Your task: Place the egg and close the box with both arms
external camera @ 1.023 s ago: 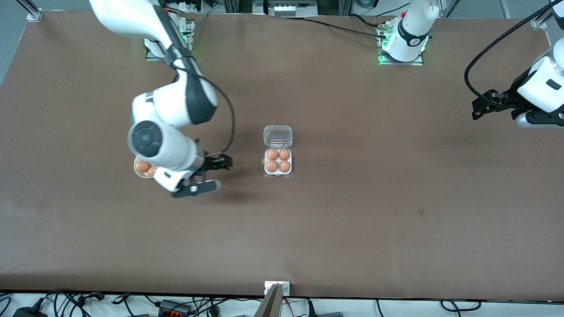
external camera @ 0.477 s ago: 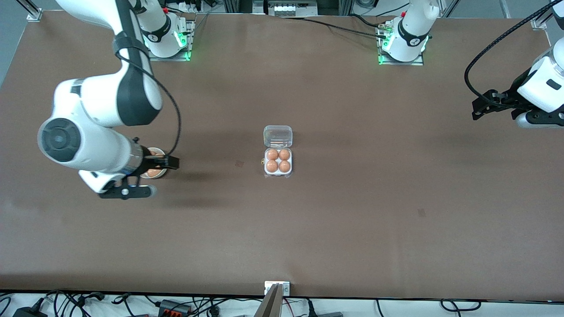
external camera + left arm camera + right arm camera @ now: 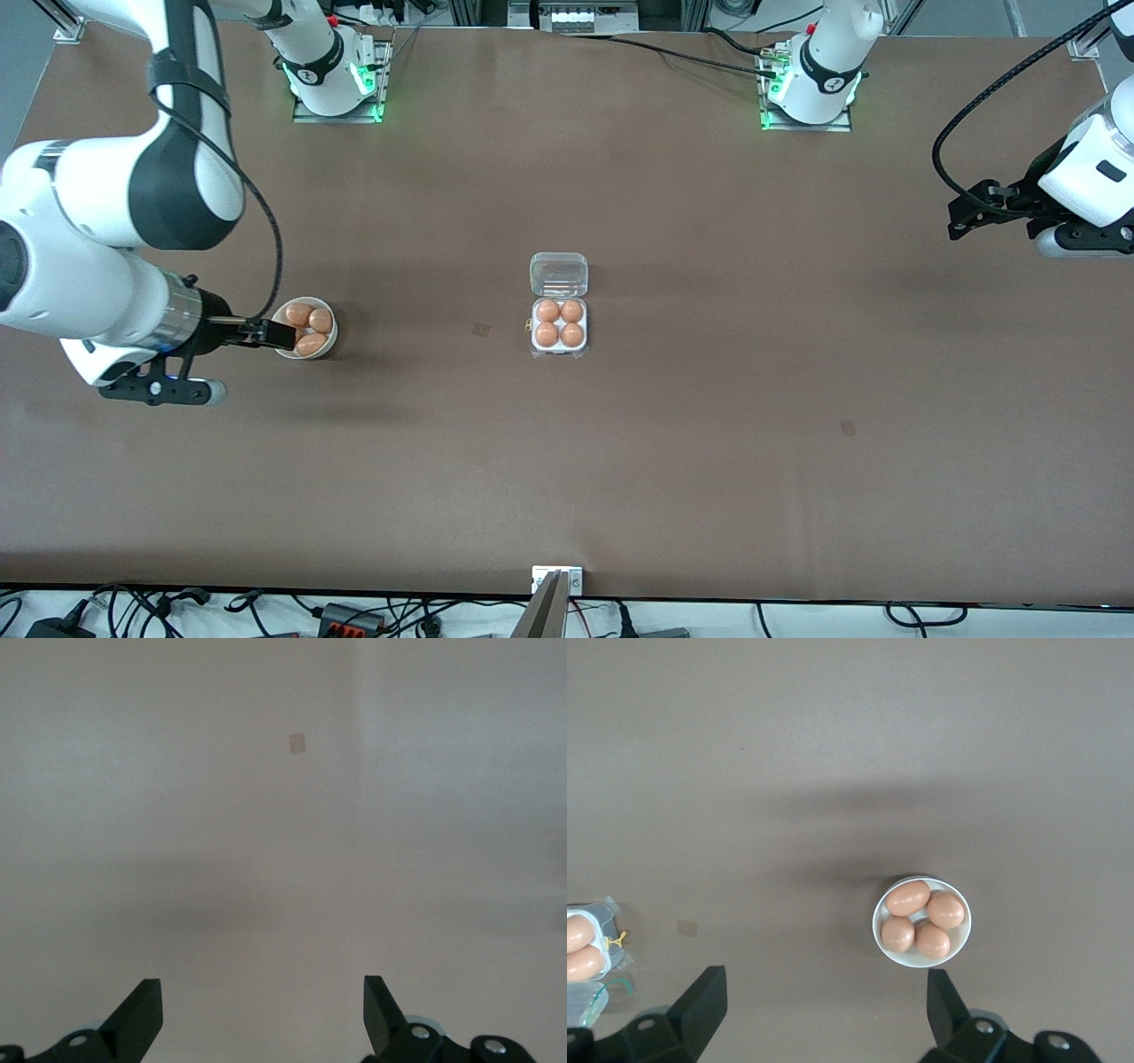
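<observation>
The box [image 3: 534, 347] is a white tray standing mid-table, and each of its cells holds an orange-brown egg [image 3: 547, 311]. Its clear lid [image 3: 559, 274] lies open, hinged back toward the robots' bases. One corner of the box shows in the right wrist view [image 3: 601, 912]. My right gripper [image 3: 276, 335] is open and empty, over the table just beside a white bowl, at the right arm's end. In its wrist view [image 3: 824, 992] the jaws stand wide apart. My left gripper [image 3: 957, 220] is open and empty, waiting high over the left arm's end of the table; its wrist view [image 3: 263, 992] shows only bare table.
The round white bowl [image 3: 306, 356] holds several loose eggs [image 3: 310, 344] and also shows in the right wrist view [image 3: 921, 963]. Small tape patches [image 3: 481, 330] lie on the brown table, another [image 3: 848, 428] nearer the front camera.
My right arm has swung away from the box toward its own end of the table, uncovering the bowl of eggs. The box and the left arm have not moved.
</observation>
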Controlling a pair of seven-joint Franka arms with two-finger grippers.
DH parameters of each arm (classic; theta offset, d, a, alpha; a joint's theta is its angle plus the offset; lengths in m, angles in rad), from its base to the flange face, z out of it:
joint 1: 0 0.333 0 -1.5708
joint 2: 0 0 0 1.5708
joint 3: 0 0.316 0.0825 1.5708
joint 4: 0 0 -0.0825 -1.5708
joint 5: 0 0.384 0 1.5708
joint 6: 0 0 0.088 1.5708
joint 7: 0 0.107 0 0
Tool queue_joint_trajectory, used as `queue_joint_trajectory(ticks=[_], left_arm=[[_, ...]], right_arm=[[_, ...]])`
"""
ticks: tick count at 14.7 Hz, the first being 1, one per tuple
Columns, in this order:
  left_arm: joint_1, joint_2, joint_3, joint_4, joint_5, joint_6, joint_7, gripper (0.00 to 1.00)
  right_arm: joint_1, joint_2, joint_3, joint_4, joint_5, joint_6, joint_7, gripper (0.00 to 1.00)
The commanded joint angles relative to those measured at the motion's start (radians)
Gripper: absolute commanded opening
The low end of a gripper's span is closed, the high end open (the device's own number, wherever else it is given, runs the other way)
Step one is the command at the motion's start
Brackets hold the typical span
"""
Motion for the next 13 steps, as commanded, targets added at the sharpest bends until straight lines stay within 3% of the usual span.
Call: queue_joint_trajectory(ticks=[1,3,6,13], left_arm=[[0.001,0.019,0.000,0.034,0.005,-0.029,0.008,1.00],[0.001,0.025,0.005,0.034,0.001,-0.029,0.011,1.00],[0.001,0.027,0.006,0.034,0.002,-0.030,0.009,1.00],[-0.008,0.062,0.000,0.032,0.005,-0.086,0.025,0.97]], right_arm=[[-0.180,-0.074,0.199,-0.013,-0.112,0.001,0.027,1.00],[-0.284,-0.137,0.265,-0.068,-0.141,0.025,0.023,1.00],[-0.393,-0.196,0.314,-0.129,-0.143,0.039,0.001,1.00],[-0.460,-0.239,0.325,-0.129,-0.178,0.029,-0.098,1.00]])
